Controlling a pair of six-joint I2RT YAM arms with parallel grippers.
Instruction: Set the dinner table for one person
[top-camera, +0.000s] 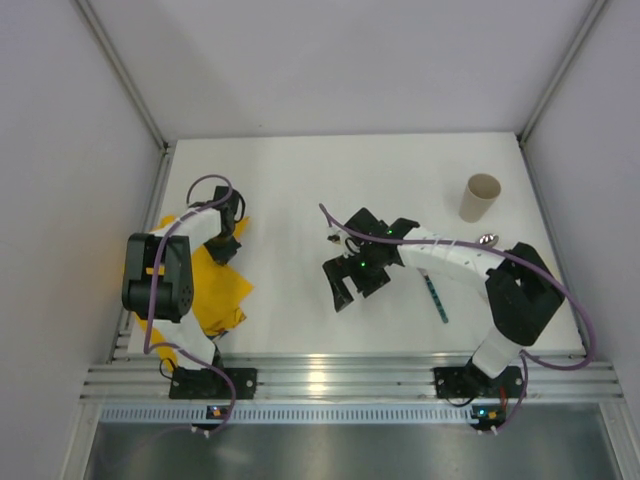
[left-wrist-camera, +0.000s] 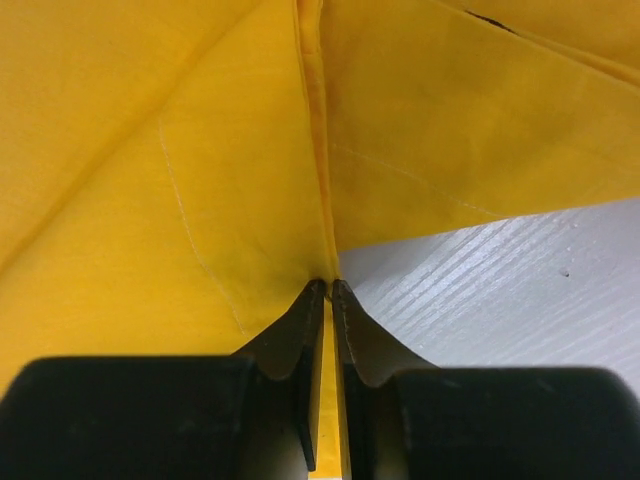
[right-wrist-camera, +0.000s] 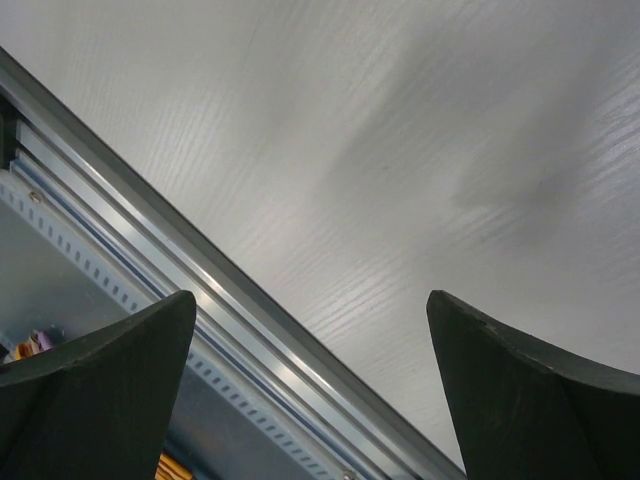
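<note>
The dinner table (top-camera: 300, 180) is the large white surface. A yellow cloth (top-camera: 218, 290) lies crumpled at its near left, partly under my left arm. My left gripper (top-camera: 228, 246) is at the cloth's far edge. In the left wrist view the left gripper (left-wrist-camera: 328, 285) is shut on a fold of the yellow cloth (left-wrist-camera: 200, 150), with bare table (left-wrist-camera: 520, 290) to the right. My right gripper (top-camera: 352, 292) hangs open and empty over the middle of the table. In the right wrist view the right gripper (right-wrist-camera: 310, 296) has its jaws wide apart above the table (right-wrist-camera: 400, 150).
A beige cup (top-camera: 481, 197) lies at the far right. A metal spoon (top-camera: 488, 240) and a thin teal-handled utensil (top-camera: 437, 297) lie by the right arm. An aluminium rail (right-wrist-camera: 200, 290) runs along the near edge.
</note>
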